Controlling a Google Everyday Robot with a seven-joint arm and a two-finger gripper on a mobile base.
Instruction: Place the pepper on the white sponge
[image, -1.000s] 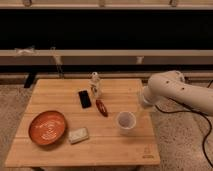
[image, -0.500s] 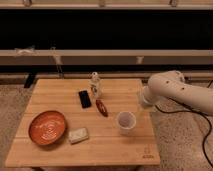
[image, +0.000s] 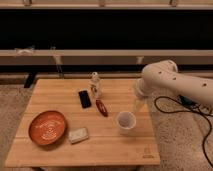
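The gripper (image: 138, 104) hangs wide and empty near the cup (image: 126, 121), right side — the pepper (image: 102, 108) lies mid-table beside the phone (image: 85, 98). Reaching left could knock the cup over.

One camera faces the wooden table (image: 60, 152) from its front, raised and tilted down, far enough to frame the whole top; the gripper (image: 138, 105) hangs, jaws apart, above the table's right edge.

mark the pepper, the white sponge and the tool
pepper (image: 101, 107), camera view, middle of its red body
white sponge (image: 78, 134), camera view, centre of its top face
tool (image: 138, 104), camera view, its tip, beside the cup (image: 126, 125)
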